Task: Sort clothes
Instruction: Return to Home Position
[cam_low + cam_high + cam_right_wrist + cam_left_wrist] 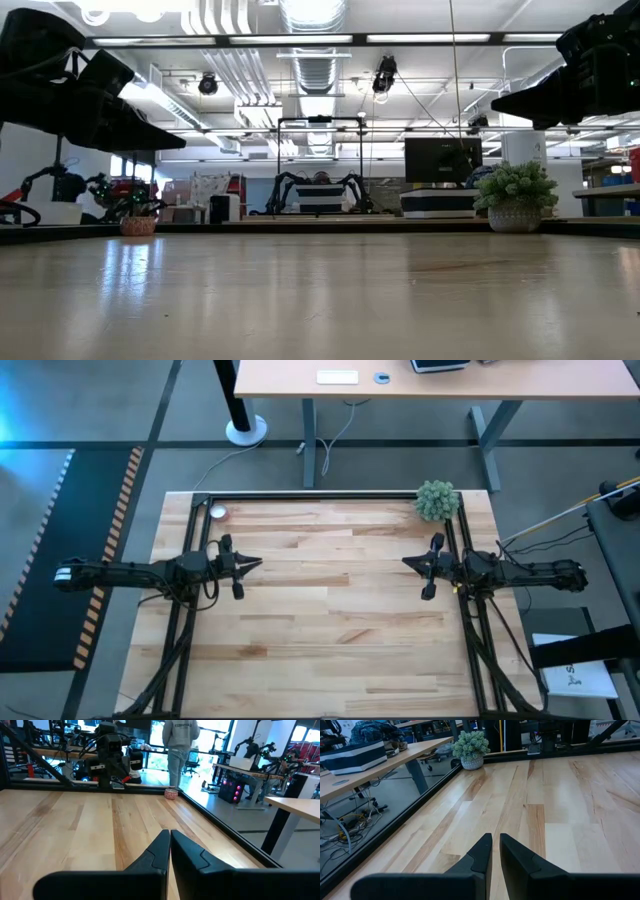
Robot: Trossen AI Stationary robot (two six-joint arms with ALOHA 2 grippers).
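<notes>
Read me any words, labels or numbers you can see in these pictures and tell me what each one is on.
"ESSENTIALS", roughly: across the back of the grey hoodie of a person standing beyond the table; small, so the reading is unsure.
Dark mark on the white paper on the floor: cut off, unreadable.
Nothing else legible.

Grey floor (90, 410), desk (440, 380), perhaps ceiling strip-lights (300, 40)
</notes>
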